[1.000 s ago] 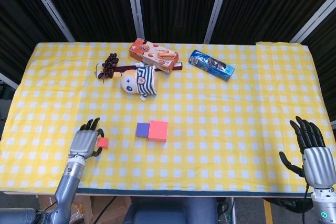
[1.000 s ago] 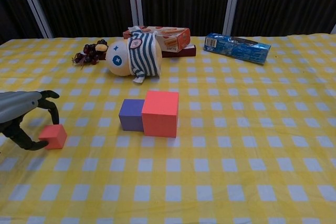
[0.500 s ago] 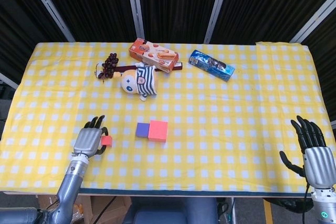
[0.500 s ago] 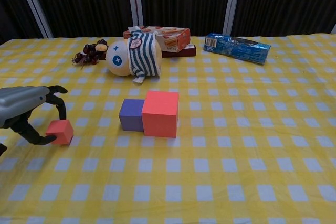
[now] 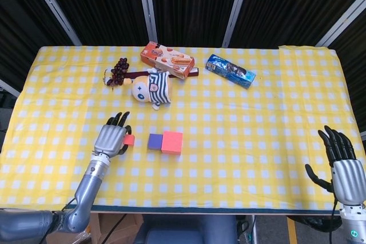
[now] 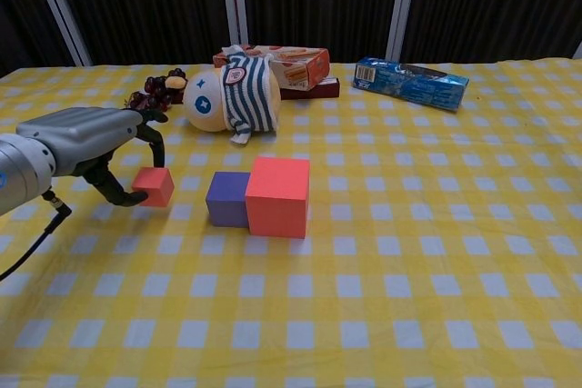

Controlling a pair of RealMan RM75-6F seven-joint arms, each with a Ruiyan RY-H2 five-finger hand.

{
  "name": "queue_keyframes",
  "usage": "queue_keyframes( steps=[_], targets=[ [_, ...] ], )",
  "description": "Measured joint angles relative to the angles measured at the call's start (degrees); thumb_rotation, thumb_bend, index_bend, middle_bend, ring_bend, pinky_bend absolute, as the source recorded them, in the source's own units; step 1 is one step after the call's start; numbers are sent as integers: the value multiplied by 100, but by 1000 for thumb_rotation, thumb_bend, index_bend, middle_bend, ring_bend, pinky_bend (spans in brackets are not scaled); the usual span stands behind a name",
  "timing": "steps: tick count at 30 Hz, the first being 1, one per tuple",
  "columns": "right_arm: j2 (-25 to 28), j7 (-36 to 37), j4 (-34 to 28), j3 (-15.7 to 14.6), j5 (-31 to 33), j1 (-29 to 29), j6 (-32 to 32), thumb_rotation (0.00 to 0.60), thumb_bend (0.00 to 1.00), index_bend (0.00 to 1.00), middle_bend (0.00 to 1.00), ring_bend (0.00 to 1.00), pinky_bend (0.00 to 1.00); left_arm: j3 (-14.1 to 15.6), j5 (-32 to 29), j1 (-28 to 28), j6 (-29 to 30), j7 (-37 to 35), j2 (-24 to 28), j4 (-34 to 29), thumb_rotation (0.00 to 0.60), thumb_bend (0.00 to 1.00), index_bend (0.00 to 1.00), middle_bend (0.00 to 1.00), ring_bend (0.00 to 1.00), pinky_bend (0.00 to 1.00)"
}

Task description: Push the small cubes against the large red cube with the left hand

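The large red cube (image 5: 172, 142) (image 6: 277, 195) sits mid-table with a small purple cube (image 5: 155, 141) (image 6: 227, 198) touching its left side. A small red cube (image 5: 129, 139) (image 6: 155, 186) is a short gap to the left of the purple one. My left hand (image 5: 113, 138) (image 6: 91, 147) is against that small red cube from the left, its thumb and finger gripping the cube between them. My right hand (image 5: 343, 167) hovers at the table's front right edge, fingers spread and holding nothing; the chest view does not show it.
A striped plush toy (image 5: 151, 88) (image 6: 227, 95) lies behind the cubes. Further back are dark grapes (image 5: 118, 71), an orange snack box (image 5: 167, 59) and a blue packet (image 5: 230, 71). The yellow checked cloth (image 5: 257, 135) covers the table.
My left hand has slid right and slightly away from the front edge, carrying the small red cube above the cloth toward the purple cube. The right hand has barely moved.
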Motion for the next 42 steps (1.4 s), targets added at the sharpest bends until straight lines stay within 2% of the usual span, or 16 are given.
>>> queue_keyframes(
  steps=[12, 37, 42],
  targets=[
    [25, 33, -13, 19, 16, 12, -11, 600, 365, 0, 0, 0, 71, -157, 16, -262, -227, -83, -439, 408, 600, 378, 446, 0, 0, 141],
    [-30, 87, 40, -3, -48, -23, 85, 600, 365, 0, 0, 0, 71, -176, -203, -411, -274, 11, -789, 693, 600, 375, 441, 0, 0, 141],
    [-18, 90, 34, 2, -51, -19, 84, 600, 364, 0, 0, 0, 72, -172, -194, -414, -259, 7, -820, 720, 600, 293, 415, 0, 0, 141]
  ],
)
